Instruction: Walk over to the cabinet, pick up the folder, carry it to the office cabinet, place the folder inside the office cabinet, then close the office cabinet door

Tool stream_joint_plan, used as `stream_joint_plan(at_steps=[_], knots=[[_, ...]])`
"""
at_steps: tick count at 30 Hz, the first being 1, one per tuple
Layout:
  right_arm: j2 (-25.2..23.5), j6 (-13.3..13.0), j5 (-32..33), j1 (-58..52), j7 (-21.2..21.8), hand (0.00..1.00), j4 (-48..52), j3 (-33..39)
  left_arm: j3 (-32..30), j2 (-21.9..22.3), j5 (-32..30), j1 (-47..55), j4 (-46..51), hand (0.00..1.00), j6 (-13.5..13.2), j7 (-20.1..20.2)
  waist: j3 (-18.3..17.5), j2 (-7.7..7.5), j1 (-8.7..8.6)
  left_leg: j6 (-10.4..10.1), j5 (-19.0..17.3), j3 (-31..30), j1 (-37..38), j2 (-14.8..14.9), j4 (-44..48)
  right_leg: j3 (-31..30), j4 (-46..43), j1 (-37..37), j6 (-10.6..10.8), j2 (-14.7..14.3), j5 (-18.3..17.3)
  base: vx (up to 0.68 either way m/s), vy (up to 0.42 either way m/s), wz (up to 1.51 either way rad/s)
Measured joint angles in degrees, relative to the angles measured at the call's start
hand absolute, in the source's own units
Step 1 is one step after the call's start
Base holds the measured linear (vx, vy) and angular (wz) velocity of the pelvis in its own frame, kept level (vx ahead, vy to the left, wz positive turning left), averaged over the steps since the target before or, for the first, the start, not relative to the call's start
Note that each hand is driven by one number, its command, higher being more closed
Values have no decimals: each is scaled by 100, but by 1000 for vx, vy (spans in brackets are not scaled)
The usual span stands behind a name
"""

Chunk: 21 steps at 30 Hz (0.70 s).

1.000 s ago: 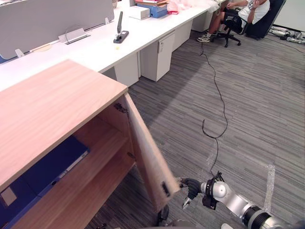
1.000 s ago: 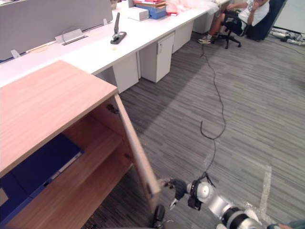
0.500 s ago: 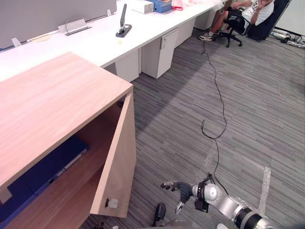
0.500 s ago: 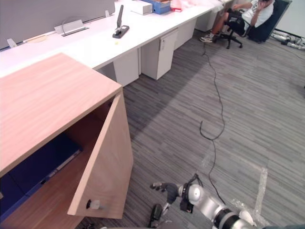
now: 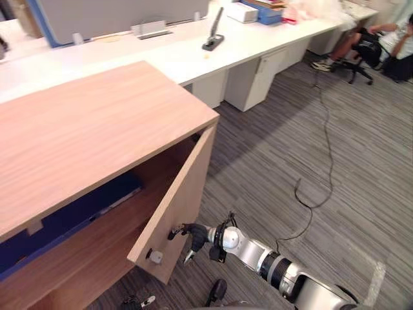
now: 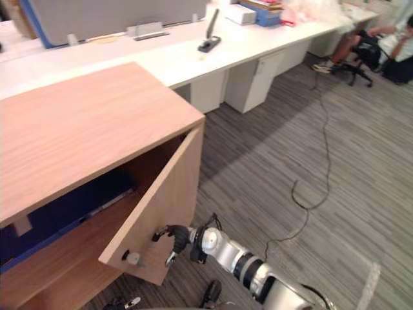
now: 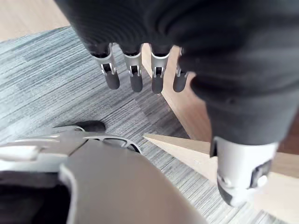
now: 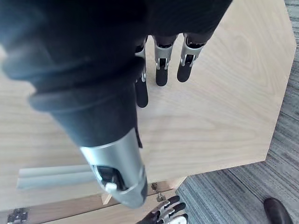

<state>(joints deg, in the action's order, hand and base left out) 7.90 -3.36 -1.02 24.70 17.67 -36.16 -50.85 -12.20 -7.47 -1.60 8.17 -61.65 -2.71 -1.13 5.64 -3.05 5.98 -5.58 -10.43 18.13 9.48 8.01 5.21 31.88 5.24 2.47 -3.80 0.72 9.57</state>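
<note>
Two empty hands, one door half open

One wooden office cabinet (image 5: 97, 123) stands at the robot's left with its door (image 5: 179, 210) swung partway out, the free edge pointing down toward the grey carpet (image 5: 361, 168). A small round knob (image 5: 155, 256) sits near the door's lower corner.

The blue folder (image 5: 71, 219) lies flat on the shelf (image 5: 97, 252) inside the cabinet, behind the door and under the wooden top, with a pale strip along its near edge.

The right hand (image 5: 195, 236) reaches in low from the right, level with the knob and just beside the door's outer face. Its fingers (image 8: 161, 70) are straight and slightly spread, pointing at the wood panel and holding nothing. Whether the tips actually touch the door cannot be told.

The left hand (image 7: 136, 79) hangs low beside the cabinet's bottom corner, over the carpet. Its fingers are straight, side by side, and grip nothing.

Beyond the cabinet runs a long white desk (image 5: 161, 55). At the far right a person (image 5: 397, 42) sits in a dark chair (image 5: 364, 55), well apart from the robot.
</note>
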Motion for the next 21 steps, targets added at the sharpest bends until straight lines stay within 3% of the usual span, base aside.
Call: stream_joint_plan(at_steps=[8,9,11,14,15,16,17,21], knots=[[-146,59,-77,-152,-120,0,-1141,32,-105,112,24,-10,162,0,-12,-13,106,67,161,214,180,-1460,-274,-250,1,1205,-101,-456,198,468,-107,5,73,95],[-141,79,-214,-246,-155,0,-1325,162,-105,115,34,-8,156,0,-9,-13,122,87,186,263,240,-1796,-396,-288,30,1104,-287,-458,240,562,-138,75,200,151],[-159,112,-349,-403,-240,0,-1566,502,-100,105,39,-5,157,0,-8,-11,210,68,298,270,273,-2195,-453,-394,146,267,-606,-460,423,751,-280,108,234,127],[-261,109,-477,-720,-460,0,-2200,1678,-71,30,37,118,154,0,-6,-12,308,-9,340,277,288,-2980,-570,-685,320,-1492,-1159,-496,753,1034,-1108,43,79,128],[-272,110,-476,-792,-508,0,-2331,1928,-71,23,37,138,155,0,-8,-12,308,-17,333,276,295,-3095,-583,-739,329,-1699,-1216,-533,852,1070,-1211,6,-18,114],[-281,125,-472,-927,-643,0,-2620,2376,-64,14,37,166,147,0,-1,-13,286,-56,321,246,318,-3307,-640,-825,339,-1869,-1291,-577,1090,1133,-1366,-15,-81,89],[-278,168,-469,-1059,-759,0,-2891,2776,-36,37,37,188,144,0,0,-12,292,-11,312,198,348,-3457,-664,-809,320,-1741,-1324,-590,1178,1120,-1409,-24,-140,78],[-269,339,-222,-1777,-1144,0,-3375,3876,41,39,54,228,128,0,66,-46,278,36,173,-4,498,-3889,-756,-622,126,-1264,-1088,-807,1147,893,-1397,-10,-156,55]])
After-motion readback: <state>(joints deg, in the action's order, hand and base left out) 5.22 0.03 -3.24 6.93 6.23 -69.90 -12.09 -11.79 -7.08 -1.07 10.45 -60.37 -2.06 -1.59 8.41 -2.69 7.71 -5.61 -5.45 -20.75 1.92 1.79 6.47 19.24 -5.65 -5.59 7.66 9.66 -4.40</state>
